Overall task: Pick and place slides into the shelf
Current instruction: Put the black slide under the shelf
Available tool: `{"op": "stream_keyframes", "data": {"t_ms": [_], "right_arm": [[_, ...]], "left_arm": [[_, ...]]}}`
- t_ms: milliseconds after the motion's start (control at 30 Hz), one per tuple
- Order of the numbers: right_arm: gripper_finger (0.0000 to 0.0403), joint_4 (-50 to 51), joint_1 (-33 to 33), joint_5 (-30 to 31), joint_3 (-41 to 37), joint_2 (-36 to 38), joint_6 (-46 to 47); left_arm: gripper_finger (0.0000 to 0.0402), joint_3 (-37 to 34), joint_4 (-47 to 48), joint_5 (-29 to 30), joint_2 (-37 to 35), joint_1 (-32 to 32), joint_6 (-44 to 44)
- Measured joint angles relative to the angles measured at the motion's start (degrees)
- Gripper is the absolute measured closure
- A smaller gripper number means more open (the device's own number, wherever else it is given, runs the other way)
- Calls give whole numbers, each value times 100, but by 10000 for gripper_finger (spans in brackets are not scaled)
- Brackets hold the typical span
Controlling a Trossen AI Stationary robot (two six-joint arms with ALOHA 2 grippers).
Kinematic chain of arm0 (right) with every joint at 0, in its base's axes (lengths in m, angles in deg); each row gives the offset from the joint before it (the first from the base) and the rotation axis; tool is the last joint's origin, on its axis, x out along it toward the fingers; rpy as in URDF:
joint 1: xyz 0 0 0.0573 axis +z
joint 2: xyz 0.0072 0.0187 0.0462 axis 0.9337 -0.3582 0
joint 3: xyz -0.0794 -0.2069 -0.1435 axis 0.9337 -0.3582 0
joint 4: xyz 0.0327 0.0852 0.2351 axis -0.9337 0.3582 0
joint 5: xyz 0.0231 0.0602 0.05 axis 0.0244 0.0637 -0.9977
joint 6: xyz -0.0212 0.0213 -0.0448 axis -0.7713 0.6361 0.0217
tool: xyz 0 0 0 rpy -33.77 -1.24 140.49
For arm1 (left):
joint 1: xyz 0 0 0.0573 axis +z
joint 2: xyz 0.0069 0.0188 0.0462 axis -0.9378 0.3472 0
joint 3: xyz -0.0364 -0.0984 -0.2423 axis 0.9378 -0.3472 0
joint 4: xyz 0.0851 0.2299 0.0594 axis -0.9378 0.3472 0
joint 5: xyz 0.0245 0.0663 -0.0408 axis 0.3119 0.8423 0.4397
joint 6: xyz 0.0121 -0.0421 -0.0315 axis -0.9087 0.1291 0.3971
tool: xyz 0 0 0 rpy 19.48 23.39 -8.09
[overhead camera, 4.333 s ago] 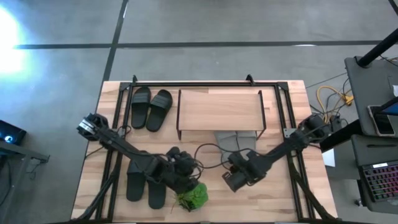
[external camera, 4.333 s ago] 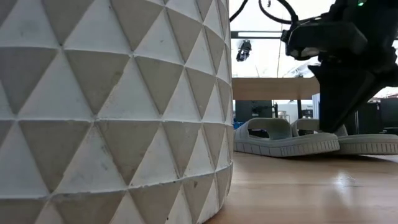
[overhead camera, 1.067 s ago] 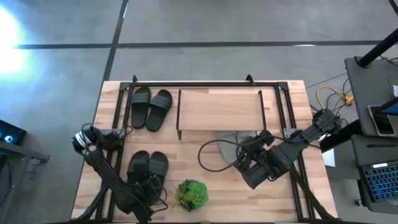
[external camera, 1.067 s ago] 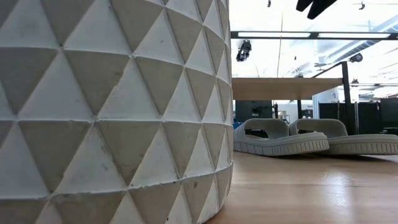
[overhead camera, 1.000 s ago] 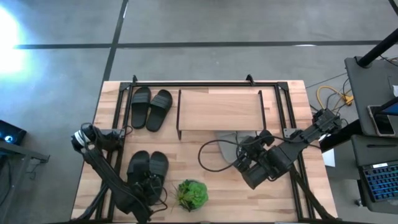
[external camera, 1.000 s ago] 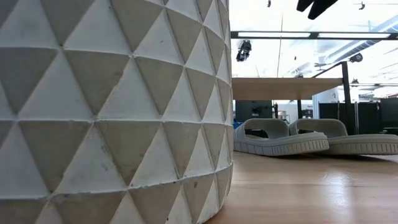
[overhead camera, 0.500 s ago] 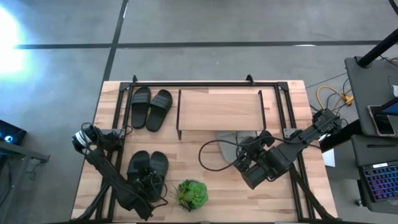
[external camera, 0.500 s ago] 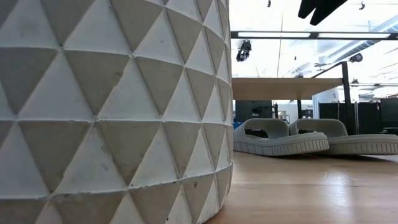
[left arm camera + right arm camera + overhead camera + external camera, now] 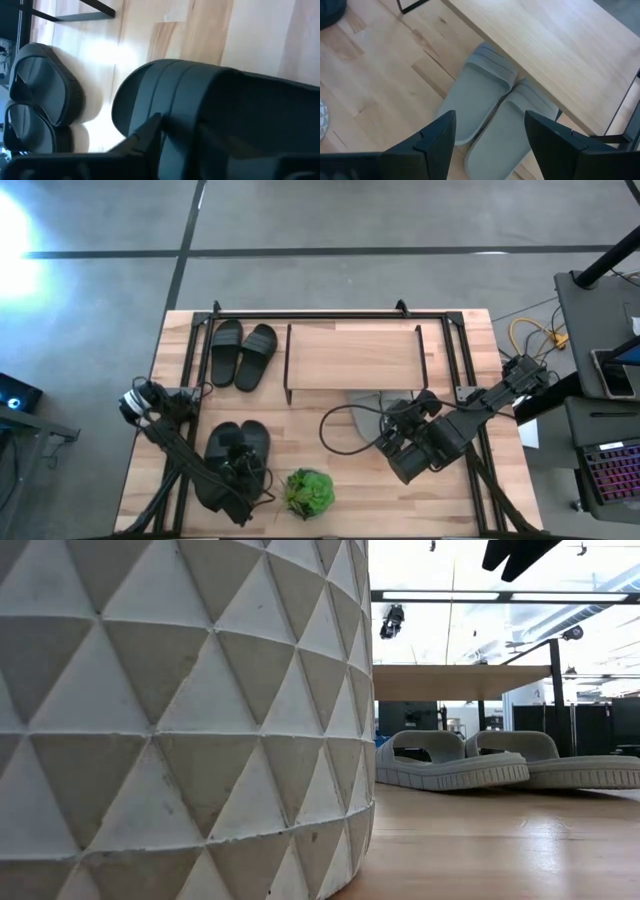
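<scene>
A black pair of slides (image 9: 238, 442) lies near the table's left front, and my left gripper (image 9: 234, 460) is down on it, shut on one slide's strap (image 9: 210, 95). A second black pair (image 9: 243, 352) lies at the far left beside the shelf (image 9: 352, 357). The pale grey pair (image 9: 492, 107) lies flat on the table, its toe ends under the shelf's plank (image 9: 555, 45). My right gripper (image 9: 490, 135) hangs open above the table, in front of the grey pair, touching nothing. My left gripper is on the broad strap of one slide of the near black pair, at the strap's edge (image 9: 167, 120). It comes slanting down from the table's near left. One finger (image 9: 147, 142) shows against the strap; the strap's dark bulk hides the other. The slide lies on the table.
A green plant (image 9: 310, 492) in a white faceted pot (image 9: 180, 720) stands at the table's near edge, right of the near black pair. Black frame rails (image 9: 190, 360) run along the table's sides. Bare wood lies between the plant and the shelf.
My left gripper has sunk onto the near black pair, going toward the table's left side. The slides have stayed in place.
</scene>
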Motion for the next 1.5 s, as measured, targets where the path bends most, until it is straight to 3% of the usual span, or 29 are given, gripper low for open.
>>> {"op": "stream_keyframes", "data": {"t_ms": [133,467,800,900,1033,1133,1333,1500], "right_arm": [[175,-2,0,-31,0,-2,3],[175,0,0,-63,0,-2,66],[175,2,-1,-54,0,-2,9],[175,2,-1,-46,0,-2,-21],[175,-4,-1,-45,0,15,109],[175,-8,0,-45,0,144,339],[175,10,0,64,0,649,1048],[175,35,0,159,0,1035,1217]], "left_arm": [[390,-46,-184,7,-9,116,3],[400,35,-148,-31,-269,275,26],[401,754,743,191,-2054,277,17],[401,902,302,261,-2668,440,-182],[401,914,-1271,19,-3101,850,-1233],[401,1066,-1871,-198,-2971,1328,-2047],[401,1572,-1851,-454,-2285,2314,-3405],[401,2141,-1872,-1443,-1477,2977,-4039]]}}
